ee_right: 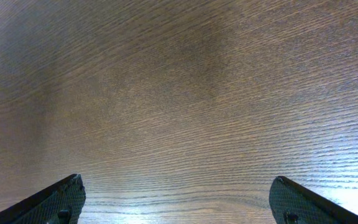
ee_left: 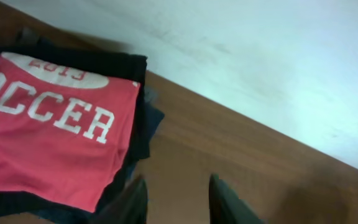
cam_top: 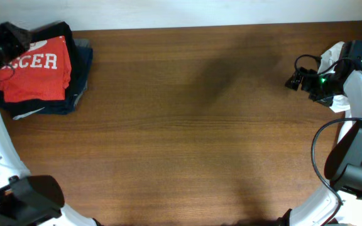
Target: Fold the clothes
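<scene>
Red shirt (cam_top: 33,78): folded, upper left of overhead frame, lying on dark garments (cam_top: 80,63).
Left gripper (ee_left: 176,180): high above stack, fingers parted, empty.
Right gripper (ee_right: 178,180): spread wide over bare table (cam_top: 187,125), empty.
Risk: left finger snags stack edge, drags fold apart.

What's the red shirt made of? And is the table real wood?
The red shirt looks like soft cloth, maybe cotton: matte and limp, with printed white letters. The table looks like wood or wood-look veneer: brown grain lines, slight sheen; I can't tell which.
</scene>
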Robot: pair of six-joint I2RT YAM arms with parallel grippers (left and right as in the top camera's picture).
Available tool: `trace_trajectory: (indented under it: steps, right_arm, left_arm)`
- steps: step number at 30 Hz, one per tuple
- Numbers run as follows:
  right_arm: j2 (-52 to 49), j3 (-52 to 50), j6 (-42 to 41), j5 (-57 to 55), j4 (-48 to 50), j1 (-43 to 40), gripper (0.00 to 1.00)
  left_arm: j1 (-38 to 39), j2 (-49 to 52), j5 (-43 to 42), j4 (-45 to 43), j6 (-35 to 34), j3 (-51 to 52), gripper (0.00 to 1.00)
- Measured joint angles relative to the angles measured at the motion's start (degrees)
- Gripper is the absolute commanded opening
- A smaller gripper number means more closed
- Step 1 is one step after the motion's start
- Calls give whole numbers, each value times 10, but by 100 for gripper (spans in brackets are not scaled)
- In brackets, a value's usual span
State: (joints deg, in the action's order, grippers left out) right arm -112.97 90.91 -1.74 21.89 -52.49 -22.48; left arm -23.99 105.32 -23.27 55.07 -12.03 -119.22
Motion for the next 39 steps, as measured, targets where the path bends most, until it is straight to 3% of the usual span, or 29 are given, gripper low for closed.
trace_trajectory:
  steps: [3, 25, 32, 36, 39]
  right_arm:
    - [0, 0, 0, 0, 0, 0, 98]
    - [16, -1, 0, 0, -1, 4, 98]
    - [425, 4, 0, -1, 2, 25, 98]
    - [595, 4, 10, -29, -5, 225, 98]
    - [763, -38, 18, -39, 11, 296, 98]
  left_arm:
    - [16, 3, 20, 42, -2, 1, 99]
    - [16, 3, 30, 43, -2, 1, 99]
    - [16, 3, 34, 43, -2, 1, 99]
    - [16, 3, 34, 44, -2, 1, 99]
    - [16, 3, 34, 43, -2, 1, 99]
